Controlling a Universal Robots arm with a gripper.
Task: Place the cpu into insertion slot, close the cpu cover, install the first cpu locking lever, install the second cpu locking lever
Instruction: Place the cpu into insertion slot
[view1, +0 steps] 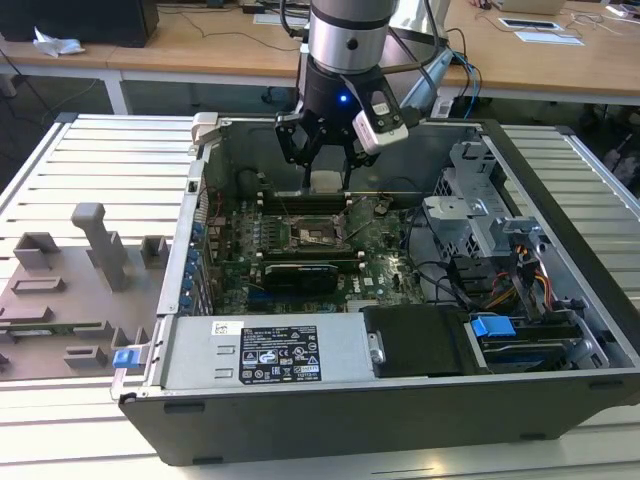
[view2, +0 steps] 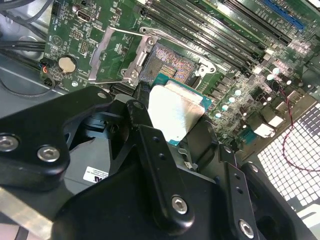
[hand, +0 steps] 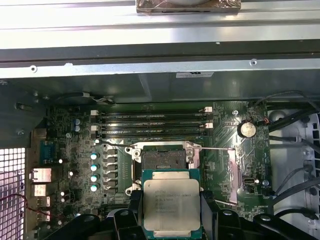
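My gripper (view1: 326, 172) hangs inside the open computer case, shut on the cpu (view1: 327, 182), a flat square chip with a silver top. In both wrist views the cpu (hand: 171, 205) (view2: 175, 112) sits flat between the black fingers (hand: 212, 212), clear of the board and just to one side of the insertion slot (hand: 162, 159) (view2: 172, 62). The insertion slot (view1: 318, 235) lies bare, its brownish contact field showing. The cpu cover (view2: 136, 64), a grey metal frame with a square window, is swung open beside the slot. A thin wire lever (hand: 215, 148) stands raised next to it.
The green motherboard (view1: 380, 255) lies at the bottom of the case, with long memory slots (hand: 152, 125) beyond the socket. A black card (view1: 300, 272) and a black drive box (view1: 415, 340) lie nearer the front wall. Cables and a drive cage (view1: 480, 215) fill the exterior view's right.
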